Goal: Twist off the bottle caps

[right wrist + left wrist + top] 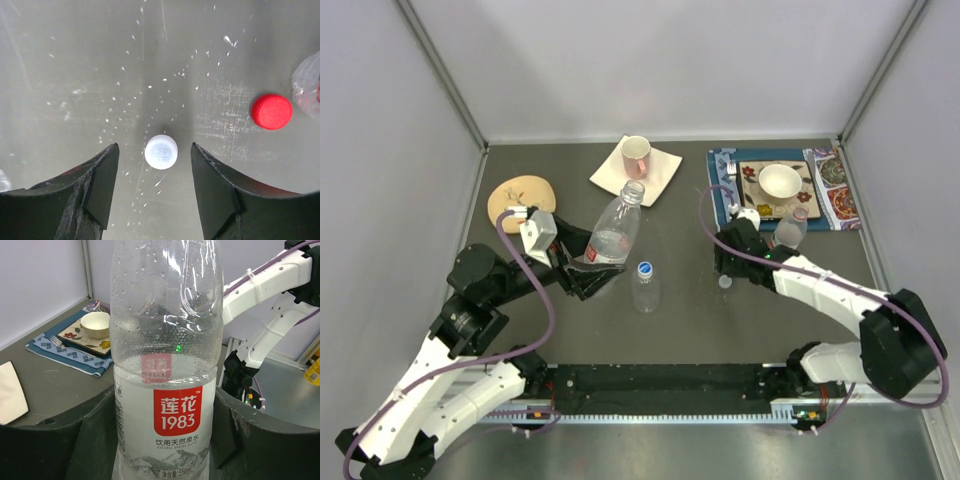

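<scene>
Grey worktop: left pincer clamps the labelled water bottle; right pincer hangs wide over a white cap.

The clear plastic water bottle carries a white label with a red square reading "莲花 1983". Beneath it stands "饮用天然泉水", and lower down "净含量:550mL". The small white round cap bears raised marks too faint to read.

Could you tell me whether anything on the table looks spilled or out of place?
Yes: pale specks, likely water droplets, are spattered on the table around the loose white cap under the open right end effector. A red cap lies nearby.
</scene>
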`<state>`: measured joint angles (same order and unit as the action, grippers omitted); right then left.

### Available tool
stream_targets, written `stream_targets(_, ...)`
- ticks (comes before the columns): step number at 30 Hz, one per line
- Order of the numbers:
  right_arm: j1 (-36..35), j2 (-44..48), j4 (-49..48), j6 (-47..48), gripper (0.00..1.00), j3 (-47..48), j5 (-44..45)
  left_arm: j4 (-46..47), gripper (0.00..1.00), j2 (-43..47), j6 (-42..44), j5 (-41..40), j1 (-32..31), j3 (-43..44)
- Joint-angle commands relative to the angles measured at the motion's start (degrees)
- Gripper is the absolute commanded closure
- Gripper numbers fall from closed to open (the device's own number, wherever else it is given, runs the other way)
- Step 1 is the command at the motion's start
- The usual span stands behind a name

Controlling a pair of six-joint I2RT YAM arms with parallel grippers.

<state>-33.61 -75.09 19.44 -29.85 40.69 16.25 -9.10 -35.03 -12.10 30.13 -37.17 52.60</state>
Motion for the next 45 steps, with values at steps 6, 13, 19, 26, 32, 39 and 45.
stream_targets(6, -2.2, 12.5, 4.9, 2.6, 0.39, 14.0, -2.7, 2.8, 0.33, -0.9, -0.2, -0.4, 0.2, -0.7)
stream_targets(13, -3.6, 19.3, 7.6, 3.3, 0.30, 31.2, -7.1, 3.9, 0.33, -4.8, 0.1, 0.3, 0.2, 0.6)
stream_targets(19, -3.5, 19.9, -0.2, 0.0, 0.21, 41.9, -25.3, 4.2, 0.33, -10.2, 0.7, 3.1, 0.2, 3.6)
stream_targets(26, -4.4, 15.9, -4.3, -3.7, 0.18, 45.0, -37.5, 7.0, 0.33, -14.5, -1.3, 7.0, 0.0, 5.5)
stream_targets(32, -7.0, 13.0, -3.9, -2.1, 0.17, 45.4, -37.1, 7.2, 0.33, -16.1, -1.3, 7.1, -0.4, 6.0)
stream_targets(39, -7.7, 11.3, -3.3, -1.2, 0.22, 45.4, -36.6, 7.3, 0.33, -16.8, -1.3, 6.9, -0.8, 5.8)
stream_targets(45, -7.9, 10.6, -2.7, -0.9, 0.38, 45.1, -37.9, 7.3, 0.33, -17.3, -0.8, 6.7, -0.8, 5.8)
